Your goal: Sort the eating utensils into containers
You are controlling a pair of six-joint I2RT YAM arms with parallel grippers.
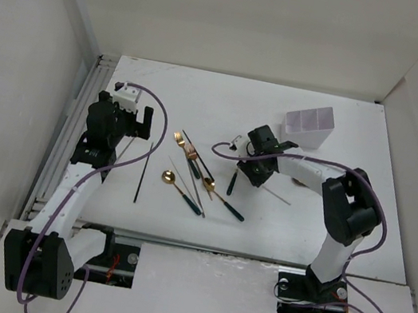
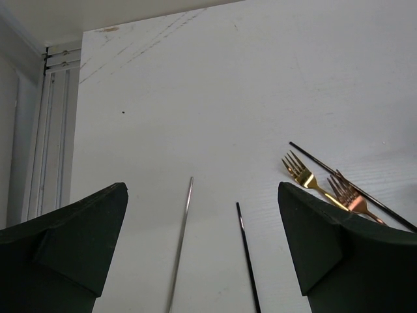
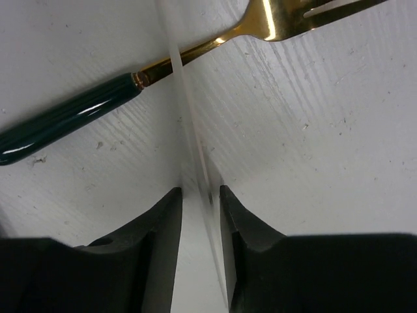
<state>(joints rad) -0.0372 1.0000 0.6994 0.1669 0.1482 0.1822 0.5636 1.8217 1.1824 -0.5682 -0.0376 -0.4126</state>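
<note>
- The white bin (image 1: pixel 310 134) stands at the far right of the desk (image 1: pixel 325 234). No utensil is seen in its compartments, so the sorting is judged barely begun.
- The right hand (image 3: pixel 199 195) is held low over the desk, near and to the left of the bin. Its fingers are drawn almost together around a pale stick (image 3: pixel 184 98), which is not yet gripped.
- That stick crosses over a green-handled fork (image 3: pixel 78 114) lying flat on the desk.
- The left hand (image 2: pixel 202 192) is spread wide open and holds nothing. A thin grey stick (image 2: pixel 182 241) and a dark chopstick (image 2: pixel 246 254) lie on the desk between its fingers.
- Two gold forks (image 2: pixel 301 171) are seen just to the right of that hand, with a second chopstick (image 2: pixel 313 158) running beside them.
- Two gold spoons (image 1: pixel 167 175) lie in the middle of the desk, nearer the arms.
- Everything, the pale stick included, is judged left to be picked up, and nothing has yet been carried to the bin.
</note>
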